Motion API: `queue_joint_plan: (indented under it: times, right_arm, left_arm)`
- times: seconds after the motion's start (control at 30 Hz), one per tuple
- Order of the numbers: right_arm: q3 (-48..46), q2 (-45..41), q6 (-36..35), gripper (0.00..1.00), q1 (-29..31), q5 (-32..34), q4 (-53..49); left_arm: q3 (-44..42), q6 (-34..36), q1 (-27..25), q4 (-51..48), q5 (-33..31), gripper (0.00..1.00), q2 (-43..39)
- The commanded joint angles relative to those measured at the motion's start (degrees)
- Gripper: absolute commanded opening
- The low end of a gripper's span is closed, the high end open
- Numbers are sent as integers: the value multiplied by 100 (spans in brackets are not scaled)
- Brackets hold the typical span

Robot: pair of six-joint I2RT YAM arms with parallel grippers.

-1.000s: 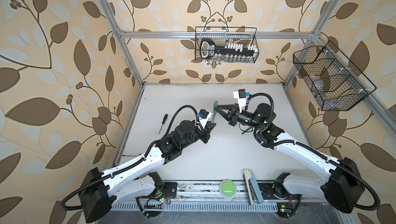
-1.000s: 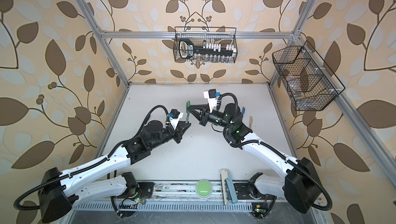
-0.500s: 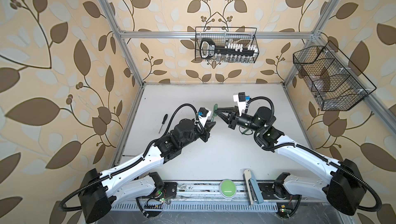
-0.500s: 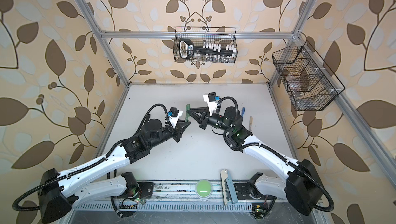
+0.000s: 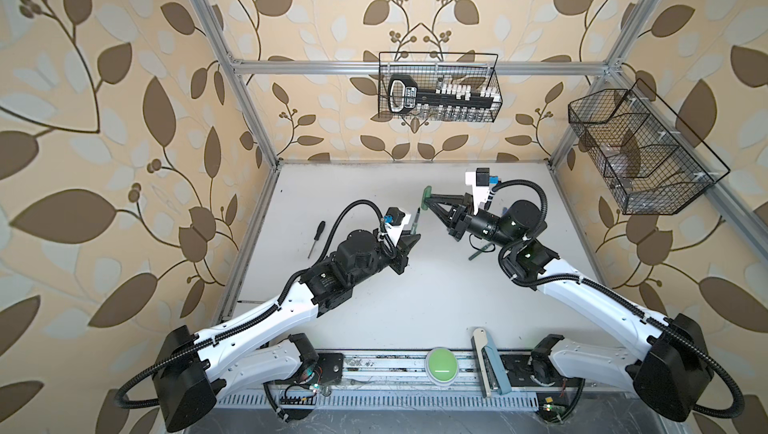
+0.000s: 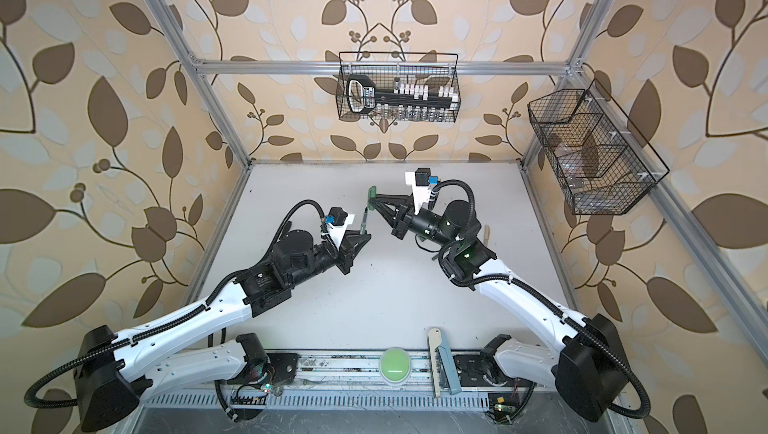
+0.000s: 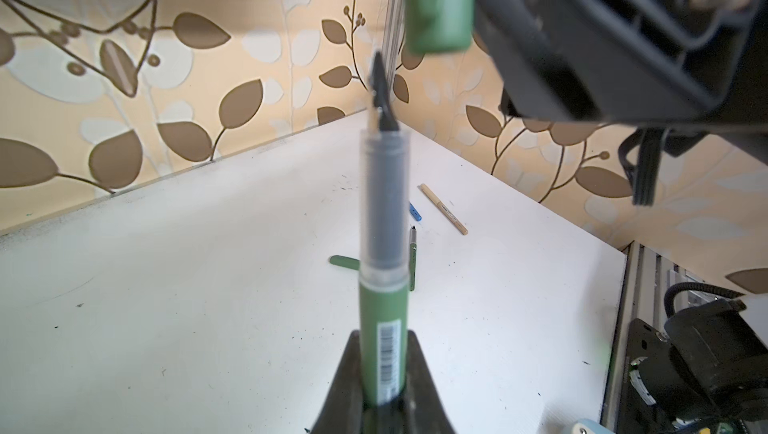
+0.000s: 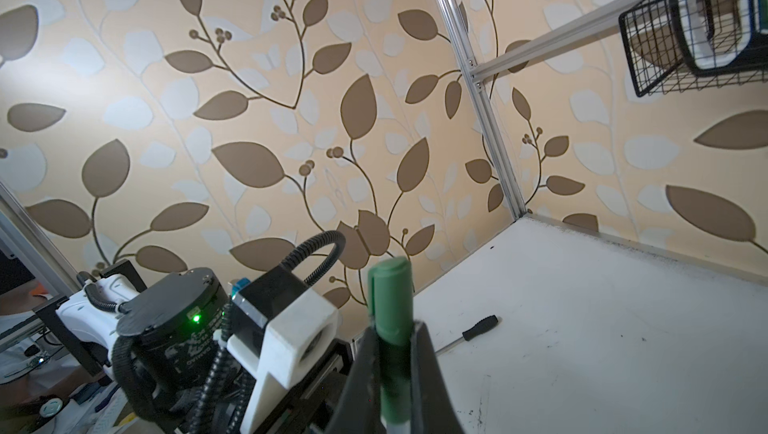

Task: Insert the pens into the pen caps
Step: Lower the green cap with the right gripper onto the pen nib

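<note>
The left gripper (image 7: 382, 369) clamps a green pen (image 7: 384, 245), tip bare. The right gripper (image 8: 392, 353) clamps a green cap (image 7: 438, 4) near that tip, not yet on. On the table (image 7: 166, 286), a second green pen (image 7: 412, 261) and spare cap (image 7: 344, 261) await pairing.

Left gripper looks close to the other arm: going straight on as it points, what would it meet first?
Its green pen leads; the tip would probably meet the green cap in the right gripper, which sits slightly off that line.

Green pen (image 7: 382, 328) and green cap (image 8: 390, 307) look matt plastic; white table (image 7: 166, 286) matt, scuffed.
</note>
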Motion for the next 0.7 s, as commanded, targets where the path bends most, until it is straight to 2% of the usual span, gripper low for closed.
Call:
queue_joint_plan:
  times: [0.0, 0.27, 0.67]
  right_arm:
    - [163, -2, -49, 8, -37, 35, 53]
    - [321, 327, 157, 8, -11, -272, 322]
    - [141, 88, 149, 8, 23, -307, 219]
  left_arm:
    - [230, 94, -65, 349, 199, 0, -54]
    - [197, 109, -70, 340, 160, 0, -100]
    - [204, 144, -74, 331, 94, 0, -76]
